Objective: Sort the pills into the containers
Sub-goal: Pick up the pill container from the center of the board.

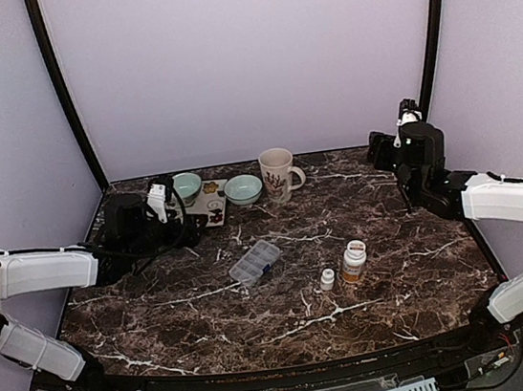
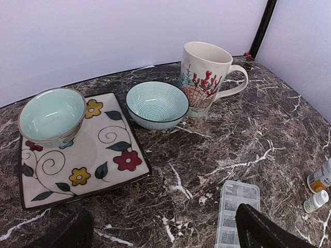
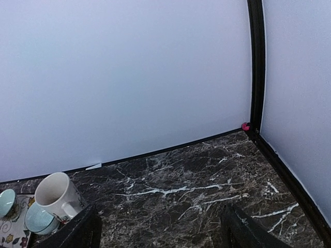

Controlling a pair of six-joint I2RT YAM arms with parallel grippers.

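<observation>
At the far left, the left gripper hung spread wide and held nothing, in front of the flowered plate and the pale bowl on it. We judged that a careless reach forward could clip the bowl's rim and skid it off the plate. Toward the middle, the organiser box looked light, so one finger landing first might push it across the slick marble table instead of pinning it. Just to its right, the small white bottle and the amber bottle stood upright and near each other, so a sweeping arm could topple them. At the far right, the right gripper was likewise wide apart and empty, near the back corner and well away from everything.

The box lay flat near the table's centre, turned diagonally. It was clear plastic split into small compartments, with a dark speck at its near end. We could not tell whether its lid was latched, and saw no loose pills.
</observation>
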